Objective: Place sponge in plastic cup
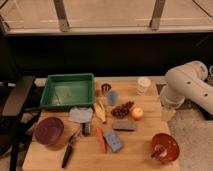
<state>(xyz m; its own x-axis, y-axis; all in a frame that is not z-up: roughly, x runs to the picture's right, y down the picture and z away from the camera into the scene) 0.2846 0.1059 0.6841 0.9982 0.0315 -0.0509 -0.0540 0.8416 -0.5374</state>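
While the sponge (114,141) lies well apart from the plastic cup (112,97), we see the gripper (168,113) at the right edge of the table (134,159), can't tell its grip tbh.

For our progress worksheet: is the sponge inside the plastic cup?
Outside. The sponge lies on the table, apart from the blue plastic cup; the gripper hangs at the table's right edge.

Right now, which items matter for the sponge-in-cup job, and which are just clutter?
Job: sponge; blue plastic cup; pincer, at the right edge of the table.
Lying about: green tray, purple bowl, orange bowl, banana, grapes, white cup.
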